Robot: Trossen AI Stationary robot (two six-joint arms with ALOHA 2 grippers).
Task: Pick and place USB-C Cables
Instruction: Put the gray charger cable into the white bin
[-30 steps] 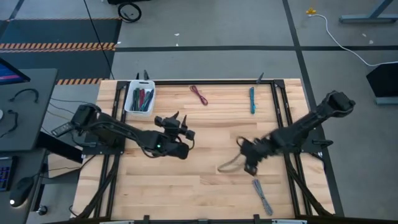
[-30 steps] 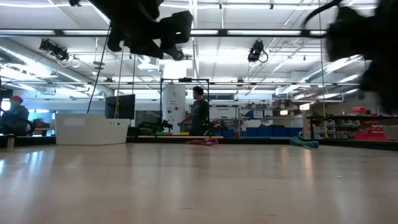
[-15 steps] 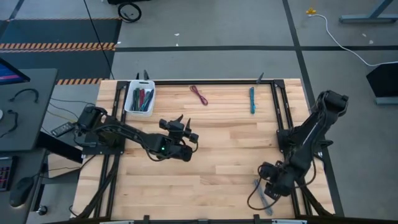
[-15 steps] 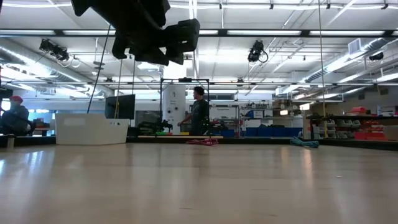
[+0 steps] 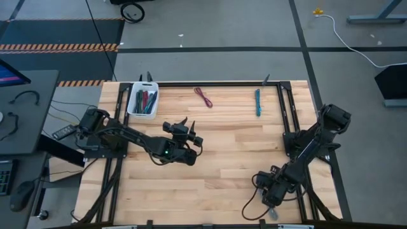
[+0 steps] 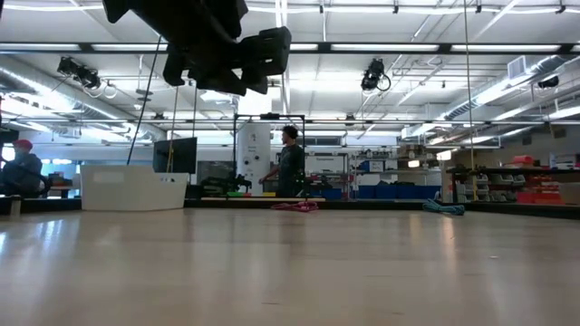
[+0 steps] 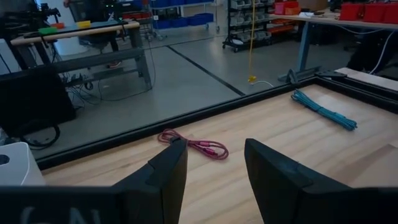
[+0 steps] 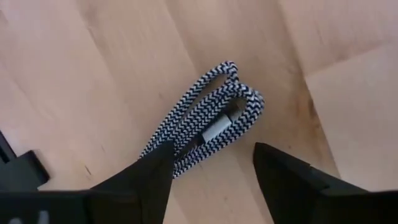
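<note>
One grey braided cable point(image 8: 208, 127), black-and-white weave with a silver plug, lies coiled on the wooden table point(image 5: 216, 184) at its near right corner; in the high view only its tip point(image 5: 272, 213) shows past the arm. The right gripper point(image 8: 211, 171) hangs directly over it, fingers point(image 8: 146, 177) spread to either side of the bundle and nothing pinched between them.

One teal cable point(image 5: 258, 102) lies straight near the far edge, right of centre. One maroon cable point(image 5: 203, 97) lies near the far edge at centre, loosely looped.

Several cables, green and maroon among them, sit in the white bin point(image 5: 135, 109) at the far left corner.

The left gripper point(image 7: 214, 165) is held above the table left of centre, fingers point(image 7: 273, 174) apart and empty, facing the maroon cable.

Black frame rails point(image 5: 289, 121) run along the table's sides. A person point(image 6: 290, 163) stands in the room beyond.
</note>
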